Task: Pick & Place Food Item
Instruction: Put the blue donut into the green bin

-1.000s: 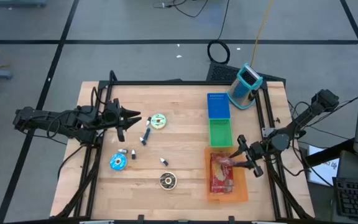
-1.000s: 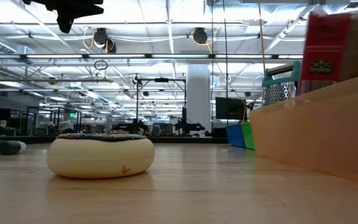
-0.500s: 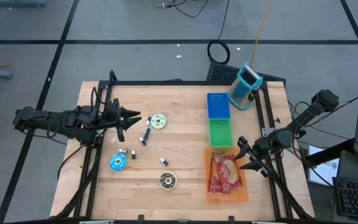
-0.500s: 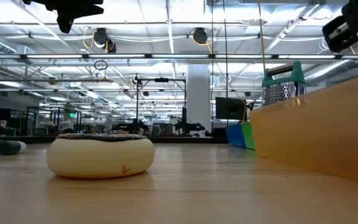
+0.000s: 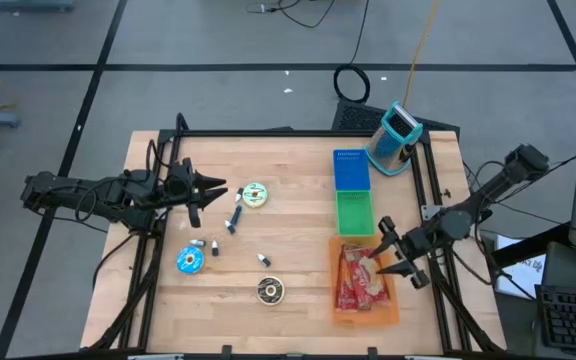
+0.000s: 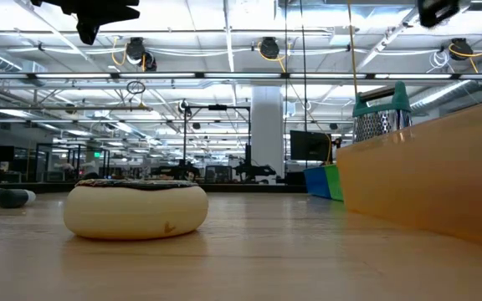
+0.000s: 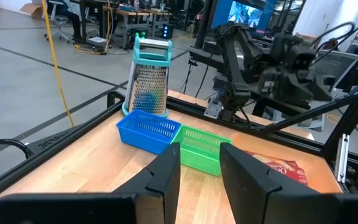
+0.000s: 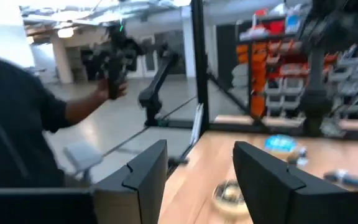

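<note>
Right gripper (image 5: 392, 252) hangs in the air over the right side of the orange tray (image 5: 339, 308), with its two fingers spread apart and nothing between them. Its dark arm reaches in from the right edge of the table (image 5: 288, 300), bent at the elbow and sloping down toward the tray. Two red food packets lie inside the orange tray, which sits near the front right corner of the table. Behind the tray, along the right side, come a green basket (image 5: 355, 213), then a blue basket (image 5: 350, 170), and a teal grater (image 5: 395, 138) stands at the back right corner. Left gripper (image 5: 215, 190) waits over the left half of the table, its arm stretched out low and nearly straight from the left edge. Its fingers (image 7: 166, 180) have a small gap between them and hold nothing. Near it on the wood lie a green toy donut (image 5: 255, 195), a blue toy donut (image 5: 189, 261) and a brown toy donut (image 5: 269, 290), with a few small markers (image 5: 235, 219) between them. A person's dark sleeve (image 8: 23, 118) shows in the room beyond the table.
</note>
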### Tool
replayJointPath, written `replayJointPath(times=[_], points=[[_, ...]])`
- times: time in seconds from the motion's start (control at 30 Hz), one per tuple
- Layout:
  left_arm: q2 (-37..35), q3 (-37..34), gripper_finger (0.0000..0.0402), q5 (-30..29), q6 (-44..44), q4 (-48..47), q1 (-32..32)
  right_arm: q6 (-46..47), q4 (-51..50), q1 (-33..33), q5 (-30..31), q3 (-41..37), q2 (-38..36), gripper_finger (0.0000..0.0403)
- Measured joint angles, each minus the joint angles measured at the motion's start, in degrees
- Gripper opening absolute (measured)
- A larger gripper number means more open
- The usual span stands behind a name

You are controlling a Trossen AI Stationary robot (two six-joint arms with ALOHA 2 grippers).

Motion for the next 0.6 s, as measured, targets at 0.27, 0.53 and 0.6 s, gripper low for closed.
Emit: replayJointPath(times=[0.27,0.53,0.6], points=[[0.0,0.0,0.0115,0.0,0.01,4.72,0.0,-1.64,2.31,-7.92,0.21,2.35,8.06,0.0161],[0.02,0.01,0.0115,0.02,-0.07,5.03,0.0,-0.21,8.46,-14.05,-0.02,2.44,15.85,0.0159],[0.0,0.02,0.0115,0.65,-0.01,3.43,0.0,0.34,9.06,-15.15,-0.08,2.44,17.09,0.0158]])
